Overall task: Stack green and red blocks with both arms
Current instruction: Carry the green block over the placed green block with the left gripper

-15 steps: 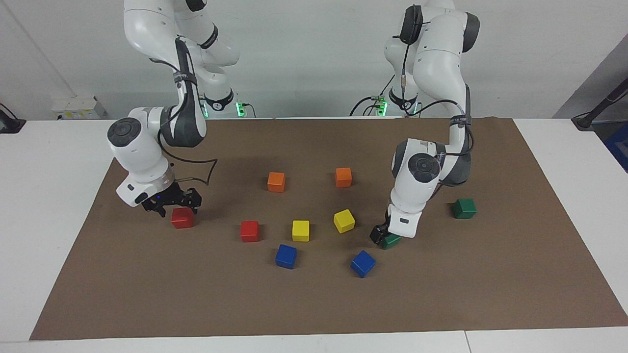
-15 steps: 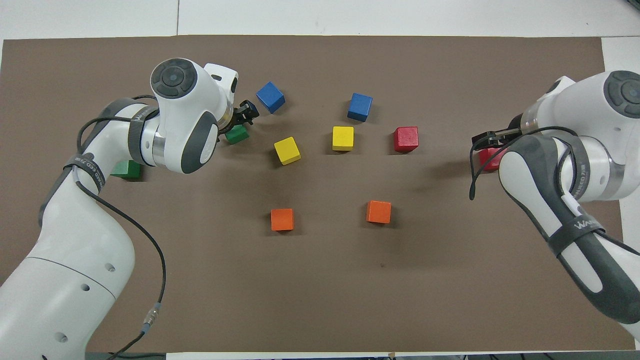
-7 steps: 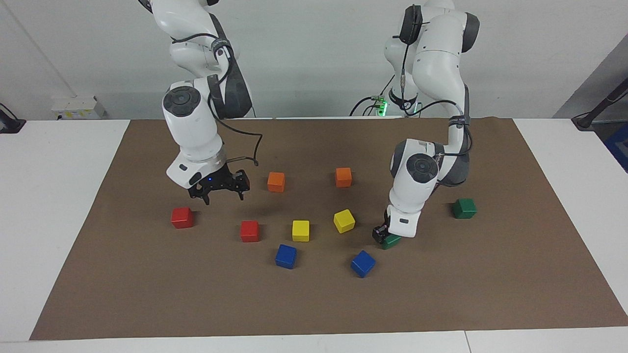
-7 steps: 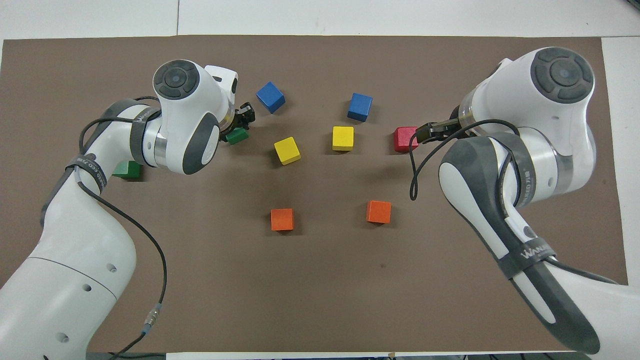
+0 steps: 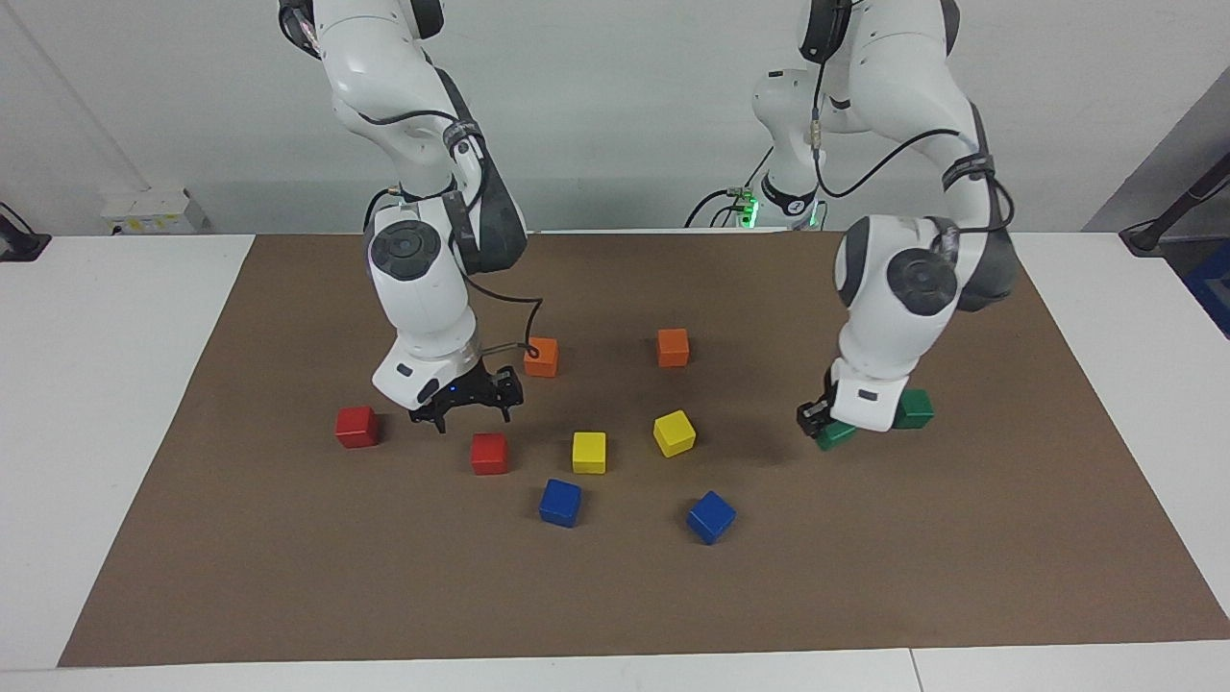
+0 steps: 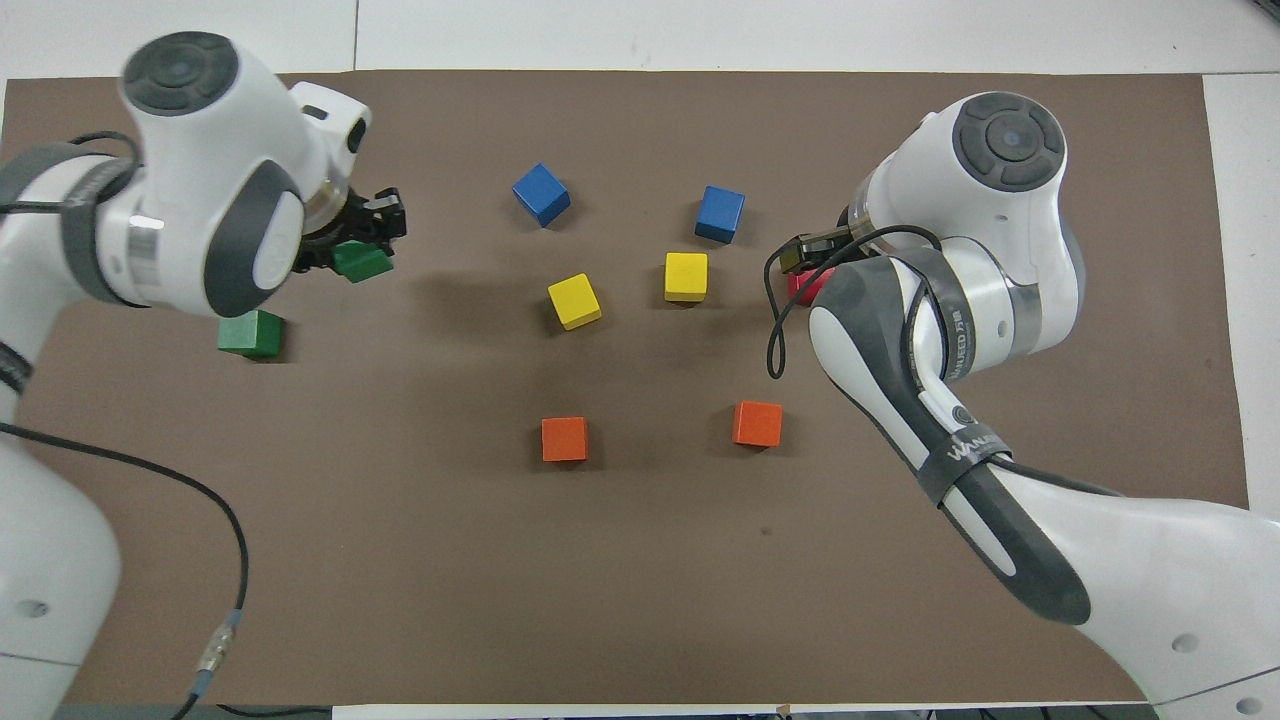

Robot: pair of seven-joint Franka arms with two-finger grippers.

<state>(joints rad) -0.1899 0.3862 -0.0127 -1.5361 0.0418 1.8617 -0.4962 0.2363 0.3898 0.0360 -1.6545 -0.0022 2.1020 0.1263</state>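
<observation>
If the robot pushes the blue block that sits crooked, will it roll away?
Probably not: the blue block is a flat-sided cube resting on the brown mat, so it should slide or turn. It looks stiff and solid, and small enough to be light.

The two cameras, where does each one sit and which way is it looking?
Facing view: high across the table, looking at the robots; both arms are cut off by the top edge, the left tool holding a green block.
Overhead view: high above the robots' end, looking steeply down; the arms enter from the bottom.
Shared: the brown mat, nine of the ten blocks, half a turn apart.
</observation>
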